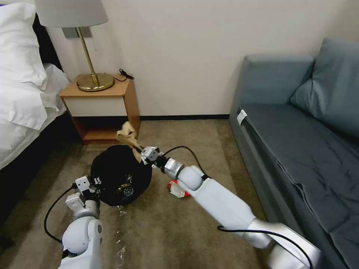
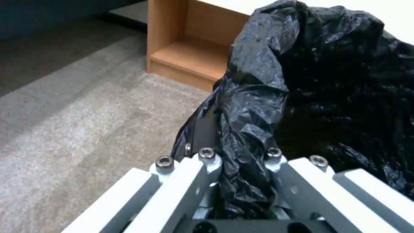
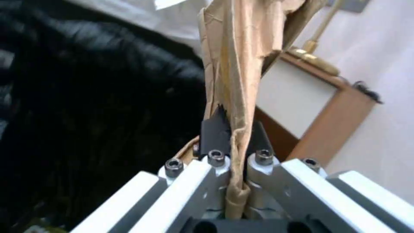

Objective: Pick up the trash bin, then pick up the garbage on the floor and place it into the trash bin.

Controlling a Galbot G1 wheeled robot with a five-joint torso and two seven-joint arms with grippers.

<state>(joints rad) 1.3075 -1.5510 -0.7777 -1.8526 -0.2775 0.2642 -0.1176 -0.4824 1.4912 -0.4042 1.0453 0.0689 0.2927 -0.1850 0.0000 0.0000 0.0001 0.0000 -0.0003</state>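
Pinching paper scrap (image 3: 233,64), right tool (image 3: 235,129).

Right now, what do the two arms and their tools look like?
Both arms have glossy white-and-silver rounded shells with a loose black cable looping alongside. The left tool and right tool are silver-grey, with pale angled linkage bars, dark hex bolts and black fingertips.

We see the black-lined round trash bin (image 1: 119,175) on the carpet, the wooden nightstand (image 1: 101,108) at its twelve o'clock, the red-and-white wrapper (image 1: 177,188) at four o'clock, the grey-blue sofa (image 1: 299,149) further right.
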